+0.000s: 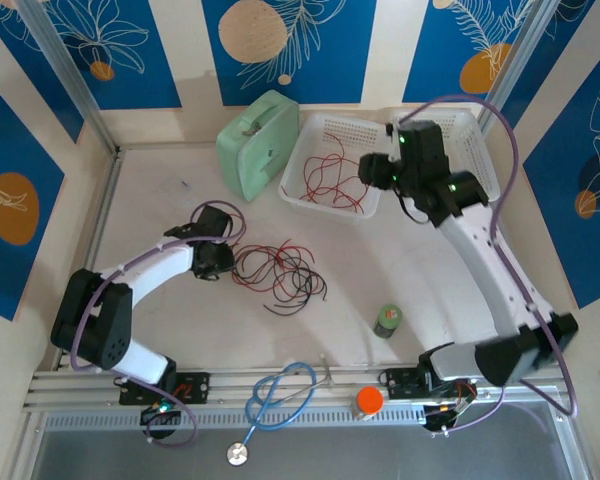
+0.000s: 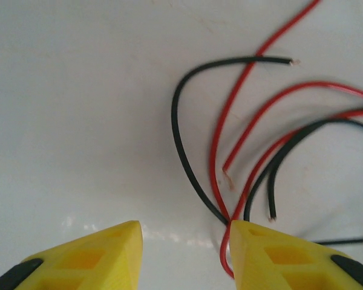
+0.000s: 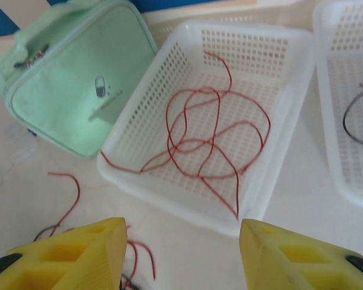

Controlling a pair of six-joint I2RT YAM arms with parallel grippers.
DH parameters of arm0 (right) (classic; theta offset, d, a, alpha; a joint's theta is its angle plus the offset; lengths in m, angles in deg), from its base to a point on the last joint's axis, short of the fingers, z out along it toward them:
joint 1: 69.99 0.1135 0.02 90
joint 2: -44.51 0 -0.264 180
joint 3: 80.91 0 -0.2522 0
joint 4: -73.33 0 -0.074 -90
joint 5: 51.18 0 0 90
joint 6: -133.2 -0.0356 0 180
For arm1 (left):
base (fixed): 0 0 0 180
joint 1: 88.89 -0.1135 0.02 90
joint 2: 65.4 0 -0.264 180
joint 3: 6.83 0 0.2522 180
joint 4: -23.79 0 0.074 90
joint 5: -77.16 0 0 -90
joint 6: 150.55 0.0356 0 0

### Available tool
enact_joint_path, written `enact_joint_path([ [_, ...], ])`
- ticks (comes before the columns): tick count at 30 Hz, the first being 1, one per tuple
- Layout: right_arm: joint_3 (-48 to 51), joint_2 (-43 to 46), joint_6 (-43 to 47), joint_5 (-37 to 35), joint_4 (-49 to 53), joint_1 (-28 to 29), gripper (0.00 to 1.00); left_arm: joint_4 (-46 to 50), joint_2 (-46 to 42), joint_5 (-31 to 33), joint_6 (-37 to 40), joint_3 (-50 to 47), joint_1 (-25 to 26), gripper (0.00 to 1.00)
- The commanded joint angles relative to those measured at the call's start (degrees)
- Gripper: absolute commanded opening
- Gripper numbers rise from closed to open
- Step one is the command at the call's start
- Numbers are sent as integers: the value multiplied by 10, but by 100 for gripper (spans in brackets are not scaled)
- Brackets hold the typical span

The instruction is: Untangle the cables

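Left hand (image 2: 184, 257) sits low over the desk (image 1: 150, 220) at the near-left edge of the tangle (image 1: 280, 276). Its jaws are partly open with bare desk between them. A red strand (image 2: 213, 154) and a black strand (image 2: 174, 121) brush the inner tip of one finger, but as far as I can see nothing is pinched. That knot is what's left to do, I'd say: red and black loops cross one another there in several places, with loose ends poking out. Further back, a white basket (image 3: 169, 196) holds a red cable (image 3: 207, 142) on its own, lying in slack loops with no black among them, so that piece looks sorted. Right hand (image 3: 181, 254) hangs near that basket, jaws well apart and empty. Beyond it a second basket (image 3: 323, 121) shows a curve of black cable (image 3: 345, 124), mostly cut off at the frame edge, so I can't tell how much lies in there. My guess is the job is underway, with the main snarl yet to be pulled apart.
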Motion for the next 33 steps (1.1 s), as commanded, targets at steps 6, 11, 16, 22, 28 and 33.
enact_joint_path([
  [6,144,132,-62,46,-11,14,53,-105,59,-6,-4,-3,-20,41],
  [11,200,193,-91,50,14,23,52,-117,85,9,-7,-2,-27,33],
  [16,232,241,-109,38,41,24,52,-121,85,24,-5,-7,-29,17],
  [22,244,263,-118,31,58,24,52,-115,63,25,11,1,-29,0],
  [28,283,253,-127,88,29,25,52,-45,-24,-6,56,64,-23,0],
  [33,321,239,-139,141,-18,48,54,85,-80,-19,103,187,-8,0],
])
